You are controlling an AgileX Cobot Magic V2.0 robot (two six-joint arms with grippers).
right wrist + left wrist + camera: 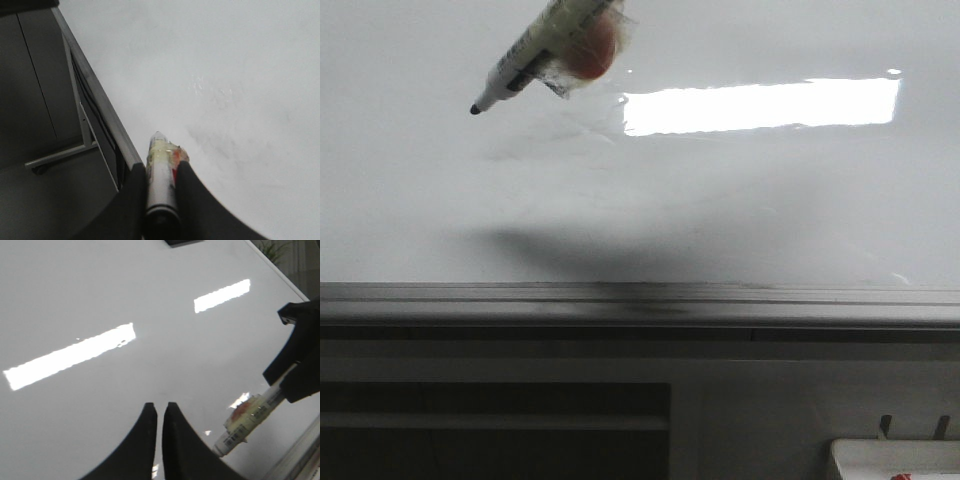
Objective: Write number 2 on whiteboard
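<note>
Glossy and faintly smudged, the whiteboard (740, 200) fills the front view above its grey metal frame edge (640, 300), a bright rectangular reflection (760, 105) on it. No drawn digit shows on the board. From the upper edge a marker (535, 50) slants down to the left, its black tip just off the surface or touching; I cannot tell which. The right gripper (161, 175) clamps the marker barrel between both fingers. The left gripper (159, 412) hovers over the board, fingers nearly together, holding nothing. A small white tray (895, 460) sits below.
</note>
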